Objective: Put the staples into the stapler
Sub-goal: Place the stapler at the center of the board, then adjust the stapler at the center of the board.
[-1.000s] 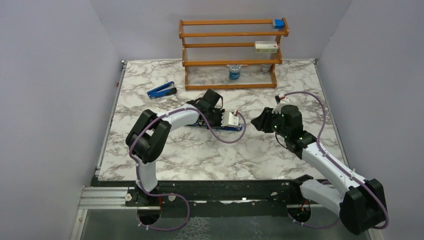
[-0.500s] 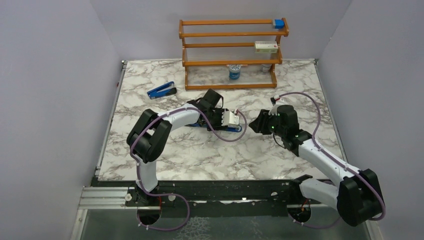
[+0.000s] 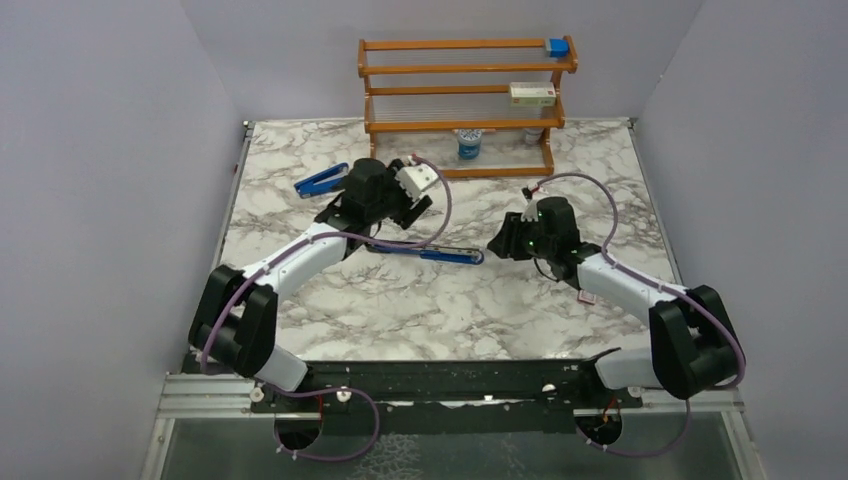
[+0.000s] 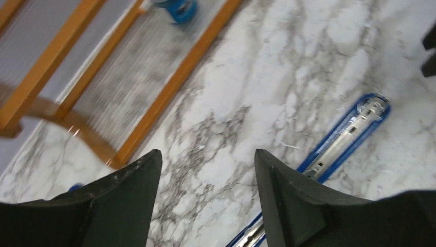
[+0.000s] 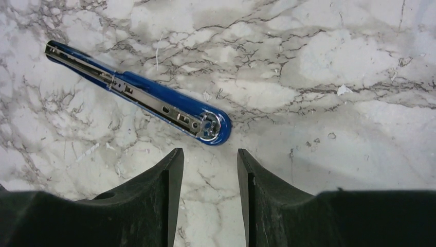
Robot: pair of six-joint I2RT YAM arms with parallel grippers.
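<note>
The stapler (image 3: 430, 254) lies opened flat mid-table, dark base to the left, blue arm to the right. The right wrist view shows its blue arm and metal channel (image 5: 139, 95) just ahead of my fingertips. The left wrist view shows it (image 4: 344, 136) to the right of my fingers. My left gripper (image 3: 383, 222) (image 4: 208, 154) is open and empty, raised behind the stapler's left part. My right gripper (image 3: 497, 245) (image 5: 205, 152) is open and empty, close to the blue tip. I cannot make out any staples for sure; only thin pale slivers lie on the marble.
A wooden rack (image 3: 460, 100) (image 4: 154, 98) stands at the back with a blue block (image 3: 557, 46), a white box (image 3: 532, 94) and a blue cylinder (image 3: 468, 145) (image 4: 177, 7). A second blue-and-black tool (image 3: 325, 180) lies far left. A small pink thing (image 3: 587, 297) lies by the right forearm.
My left gripper has lifted off the stapler and swung back and left toward the rack, uncovering it. My right gripper has moved down toward the stapler's blue tip.
</note>
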